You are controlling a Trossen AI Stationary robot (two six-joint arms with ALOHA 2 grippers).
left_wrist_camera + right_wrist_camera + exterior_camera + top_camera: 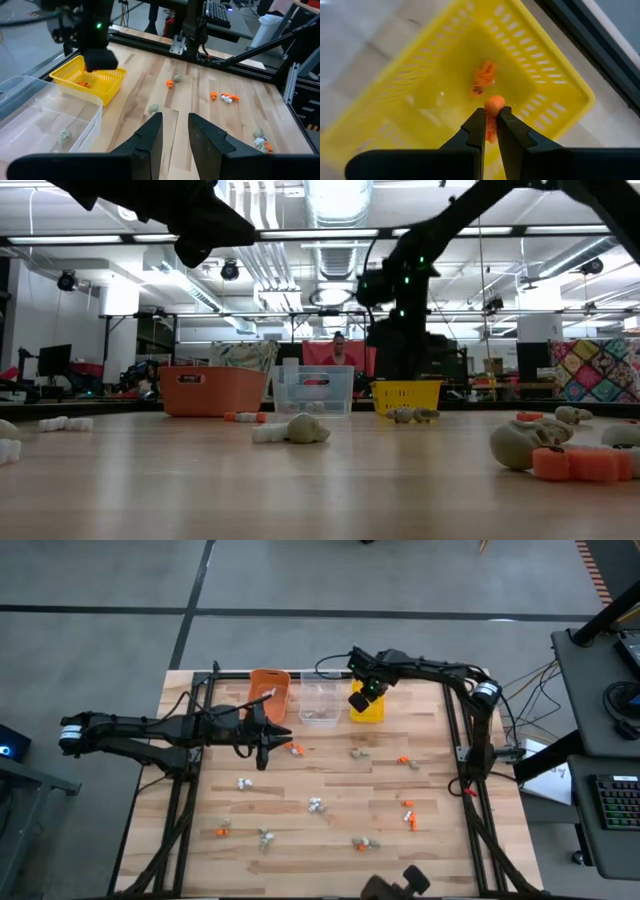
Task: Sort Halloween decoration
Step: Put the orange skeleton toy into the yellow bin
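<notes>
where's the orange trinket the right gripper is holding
In the right wrist view, the orange trinket sits pinched in the right gripper, directly above the yellow bin.

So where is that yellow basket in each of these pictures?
High view: yellow basket at the table's far edge, under the right tool.
Low view: right of centre, far back.
Left wrist view: upper left.
Right wrist view: fills the picture.
Shared landmark: the clear bin beside it.
</notes>
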